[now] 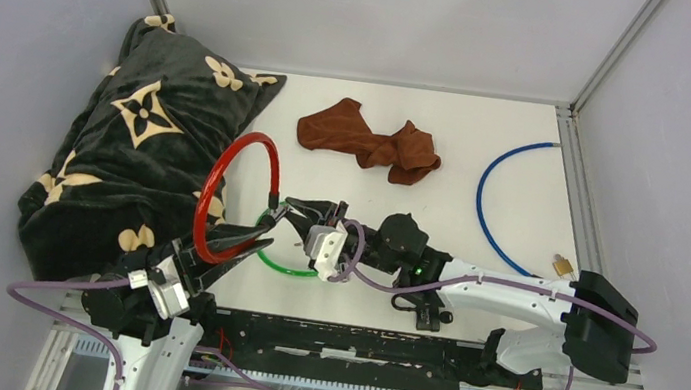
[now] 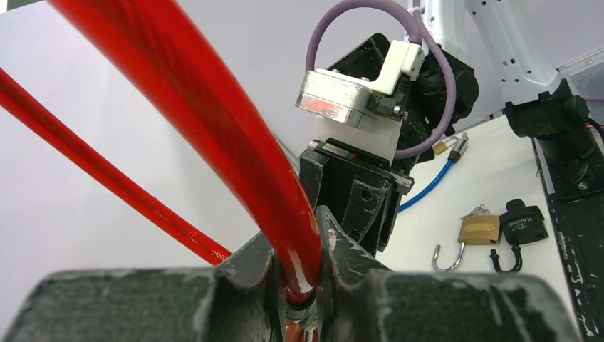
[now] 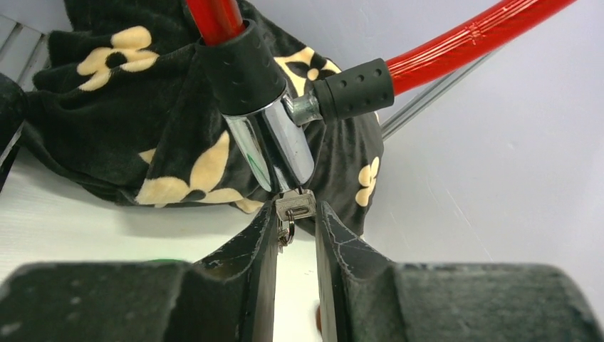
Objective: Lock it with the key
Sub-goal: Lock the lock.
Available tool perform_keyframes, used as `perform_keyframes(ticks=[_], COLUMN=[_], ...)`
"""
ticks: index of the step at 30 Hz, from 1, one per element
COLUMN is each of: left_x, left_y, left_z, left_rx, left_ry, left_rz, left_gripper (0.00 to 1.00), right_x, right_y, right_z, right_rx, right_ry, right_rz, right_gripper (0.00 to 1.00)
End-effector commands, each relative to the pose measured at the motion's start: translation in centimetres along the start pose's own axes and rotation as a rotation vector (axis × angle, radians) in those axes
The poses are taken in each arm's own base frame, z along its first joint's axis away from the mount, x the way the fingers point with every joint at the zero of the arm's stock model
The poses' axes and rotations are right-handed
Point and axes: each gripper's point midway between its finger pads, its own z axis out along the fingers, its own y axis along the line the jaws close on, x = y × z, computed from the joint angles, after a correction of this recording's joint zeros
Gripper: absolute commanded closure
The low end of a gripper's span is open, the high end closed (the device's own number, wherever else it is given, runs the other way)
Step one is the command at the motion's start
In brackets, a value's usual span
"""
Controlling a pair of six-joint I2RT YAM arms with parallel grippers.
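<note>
Right gripper [image 3: 295,214] clenched on key [image 3: 295,204], fingertips pressed to both narrow edges of key head, small key ring hanging between them. Key seated in the bottom end of chrome barrel [image 3: 274,149] of red cable lock [image 1: 210,197]. Black rubber sleeve over top of barrel; second black-sleeved cable end meeting barrel side at its 2 o'clock, metal tip entering it. Glossy red cable looped in a ring and held up off white table [image 1: 491,133], at 9 o'clock of table centre.

Left gripper [image 2: 299,256] clamped on the red cable, cable pinched between both fingertips near a metal ferrule.

Dark blanket [image 1: 125,156] with cream flower print heaped at 9 to 10 o'clock. Brown cloth [image 1: 369,140] crumpled at 12 o'clock. Blue cable [image 1: 491,204] curved at 3 o'clock, brass lock at its near end. Green cable [image 1: 287,266] lying under right gripper. Open brass padlock [image 2: 478,231] with keys lying near the right arm base, black hook-shaped lock just beside it.
</note>
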Motion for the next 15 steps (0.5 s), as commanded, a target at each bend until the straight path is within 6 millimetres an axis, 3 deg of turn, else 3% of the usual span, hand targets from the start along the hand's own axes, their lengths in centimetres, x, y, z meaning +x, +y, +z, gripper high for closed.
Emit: perform_keyframes(ticks=[1,8,15], left_x=[-1.2,-0.1,0.7], left_y=[0.5,-1.1,-2.7], left_z=[0.2,0.0,-0.3], left_rx=[0.007,0.136,0.236], left_ry=[-0.018,0.024,0.052], left_rz=[0.097,0.157,0.139], left_gripper=[0.98,0.98,0.98], right_x=[-1.7,-2.3,-2.4], right_y=[-0.8,1.3,5.1], right_z=[-0.2,-1.4,-3.3], right_rx=[-0.019,-0.165,-0.385], right_ry=[-0.008,0.005,0.037], right_rz=[-0.014,0.004,0.081], right_gripper=[0.85,0.89,0.87])
